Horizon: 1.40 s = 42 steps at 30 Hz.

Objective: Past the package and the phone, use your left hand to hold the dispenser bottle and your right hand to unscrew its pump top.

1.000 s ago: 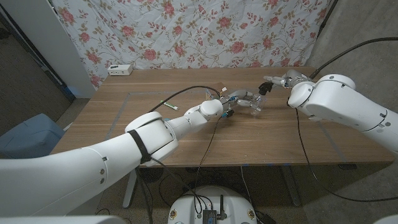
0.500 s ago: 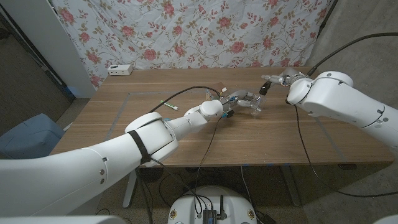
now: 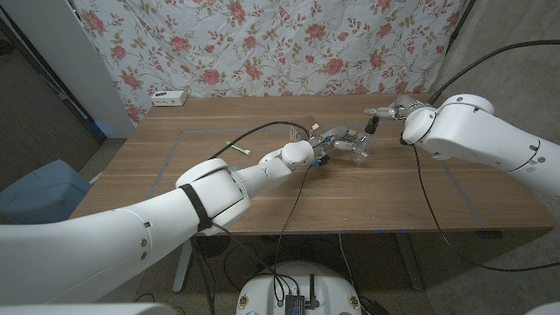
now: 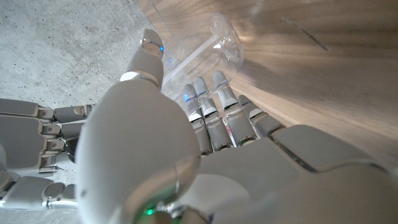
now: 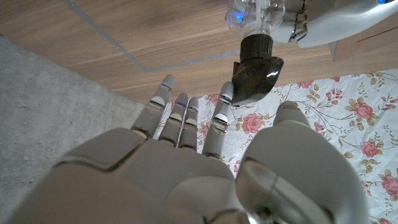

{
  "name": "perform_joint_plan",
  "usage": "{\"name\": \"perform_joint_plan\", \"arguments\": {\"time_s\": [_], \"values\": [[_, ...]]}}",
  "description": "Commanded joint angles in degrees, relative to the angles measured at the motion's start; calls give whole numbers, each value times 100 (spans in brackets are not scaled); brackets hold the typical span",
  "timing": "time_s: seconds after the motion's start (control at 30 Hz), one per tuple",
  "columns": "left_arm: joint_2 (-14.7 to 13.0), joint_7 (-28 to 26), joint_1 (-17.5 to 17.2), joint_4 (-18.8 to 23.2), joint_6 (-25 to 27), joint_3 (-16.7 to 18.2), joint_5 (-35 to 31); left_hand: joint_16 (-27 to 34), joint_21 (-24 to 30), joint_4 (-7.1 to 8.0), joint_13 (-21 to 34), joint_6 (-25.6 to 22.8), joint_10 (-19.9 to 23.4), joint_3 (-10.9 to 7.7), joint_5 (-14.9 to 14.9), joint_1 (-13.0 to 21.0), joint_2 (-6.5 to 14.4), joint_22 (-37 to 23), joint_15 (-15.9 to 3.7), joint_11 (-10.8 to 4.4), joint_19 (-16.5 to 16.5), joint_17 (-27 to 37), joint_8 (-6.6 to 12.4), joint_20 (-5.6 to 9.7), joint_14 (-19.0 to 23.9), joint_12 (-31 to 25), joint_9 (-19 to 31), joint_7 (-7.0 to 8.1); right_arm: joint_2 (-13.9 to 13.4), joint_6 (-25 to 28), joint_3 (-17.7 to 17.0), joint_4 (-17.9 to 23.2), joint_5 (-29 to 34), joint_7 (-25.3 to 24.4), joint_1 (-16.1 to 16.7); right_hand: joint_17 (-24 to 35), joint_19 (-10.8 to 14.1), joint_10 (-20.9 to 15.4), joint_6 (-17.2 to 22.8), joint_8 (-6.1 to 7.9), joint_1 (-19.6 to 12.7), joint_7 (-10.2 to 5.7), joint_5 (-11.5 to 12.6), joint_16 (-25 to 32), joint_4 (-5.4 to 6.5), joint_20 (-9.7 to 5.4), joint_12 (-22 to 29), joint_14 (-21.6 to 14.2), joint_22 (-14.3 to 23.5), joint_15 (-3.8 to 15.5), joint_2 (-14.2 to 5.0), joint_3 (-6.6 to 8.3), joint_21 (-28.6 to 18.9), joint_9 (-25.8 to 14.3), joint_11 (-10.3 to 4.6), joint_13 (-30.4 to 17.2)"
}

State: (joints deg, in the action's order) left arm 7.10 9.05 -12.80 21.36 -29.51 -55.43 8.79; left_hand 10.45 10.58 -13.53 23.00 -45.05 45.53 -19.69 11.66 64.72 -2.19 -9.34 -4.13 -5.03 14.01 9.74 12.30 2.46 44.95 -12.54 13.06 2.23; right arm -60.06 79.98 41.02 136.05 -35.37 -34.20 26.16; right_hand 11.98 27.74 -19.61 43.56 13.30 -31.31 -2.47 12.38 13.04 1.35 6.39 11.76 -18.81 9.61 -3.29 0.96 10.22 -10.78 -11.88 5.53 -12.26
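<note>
Your right hand [image 5: 186, 180] has drawn slightly back, fingers [image 5: 186, 124] spread beside the black pump top [image 5: 256, 74]. Your left hand [image 3: 331, 143] grips the clear dispenser bottle [image 3: 357, 145] mid-table [image 3: 262, 192], pump still on.

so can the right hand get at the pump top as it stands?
Probably yes. The left hand holds the clear bottle by its body, leaving the black pump top exposed. The right hand is open, its fingers just short of the top, with nothing between them.
</note>
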Motion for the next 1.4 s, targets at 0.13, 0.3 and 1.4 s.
{"name": "perform_joint_plan", "arguments": {"time_s": [0.13,0.3,1.4], "values": [[-19,12,-31,14,-100,10,-19,50,2,452,31,-441,307,-488,27,-435,708,-17,-497,-270,49,18,24,227,151,-40,17,167,-98,0,45,42,-545,-351,-128,-9,-3,50,-43,-24,-433,-16,58,-40,-283,-6,-15,-9,14,-5,-93,172,-9,-17,-17,-4],[-34,40,-55,27,-184,20,-30,48,1,451,35,-444,303,-490,27,-436,708,-17,-502,-265,48,16,24,226,150,-39,16,165,-74,0,-159,106,-454,-276,60,-10,5,47,-37,-20,-653,-26,74,-36,-415,-12,-11,-21,14,28,-204,287,-12,-21,-32,-6],[-293,77,-368,436,-819,160,-249,41,5,460,46,-448,315,-502,26,-471,713,-17,-494,-258,63,11,25,227,154,-39,15,160,10,-497,-1822,679,369,685,1697,17,-60,166,-119,-65,-1461,-120,-9,-46,-943,-86,-35,80,9,121,-635,679,4,-45,-151,-13]]}}
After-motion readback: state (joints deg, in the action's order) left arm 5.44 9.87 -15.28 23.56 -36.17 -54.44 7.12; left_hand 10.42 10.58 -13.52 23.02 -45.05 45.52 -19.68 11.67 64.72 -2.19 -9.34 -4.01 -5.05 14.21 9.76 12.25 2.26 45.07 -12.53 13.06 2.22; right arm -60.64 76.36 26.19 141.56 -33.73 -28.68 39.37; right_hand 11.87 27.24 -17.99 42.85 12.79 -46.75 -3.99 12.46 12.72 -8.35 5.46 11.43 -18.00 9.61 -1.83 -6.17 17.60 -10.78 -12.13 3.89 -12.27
